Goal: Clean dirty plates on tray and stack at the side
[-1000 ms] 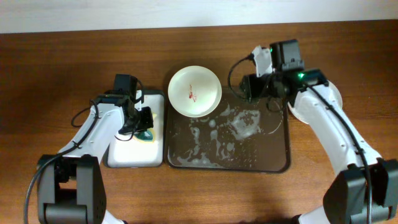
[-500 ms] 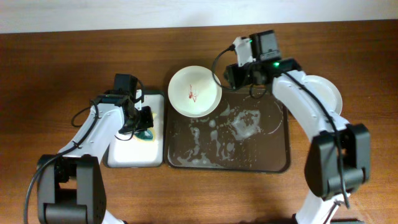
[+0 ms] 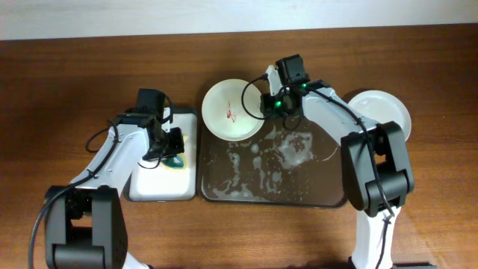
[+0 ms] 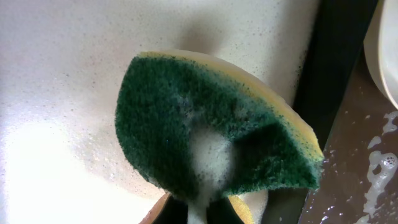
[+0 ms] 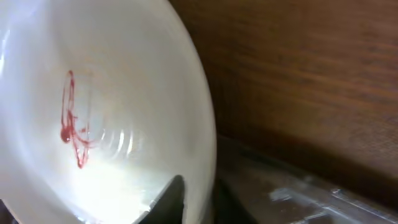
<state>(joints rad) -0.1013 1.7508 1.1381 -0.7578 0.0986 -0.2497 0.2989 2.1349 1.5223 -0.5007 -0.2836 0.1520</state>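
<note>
Item 1. The tray (image 3: 321,183), dark with a raised rim, lay nearest the arm bases. It was wet with patches of suds, which suits its judged use as the washing area.

Item 2. A smaller white-bottomed tray (image 3: 160,187) lay just beside the tray's left edge. It is judged to be the resting place for the sponge.

Item 3. The sponge (image 4: 211,149), green scourer on yellow foam, was foamy and bent into a curve. It was pinched at its lower edge by the left tool (image 3: 170,148) and held over the small tray. It is judged ready for scrubbing and kept out of the way.

Item 4. The dirty plate (image 3: 224,123) was white. It sat at the tray's far-left corner and overhung the rim there. A red squiggle stain (image 5: 71,124) at its centre had not yet been cleaned.

Item 5. The right tool (image 3: 267,107) was set at the plate's right rim, with one finger seen inside the rim. Whether the rim was clamped could not be told. The placement is judged to be for steadying or moving the plate.

Item 6. The side plate (image 3: 385,110) was white and showed no stain. It lay on the wooden surface (image 3: 67,90) beyond the tray's far-right corner, partly hidden by the arm. It is judged to mark the stacking spot.
</note>
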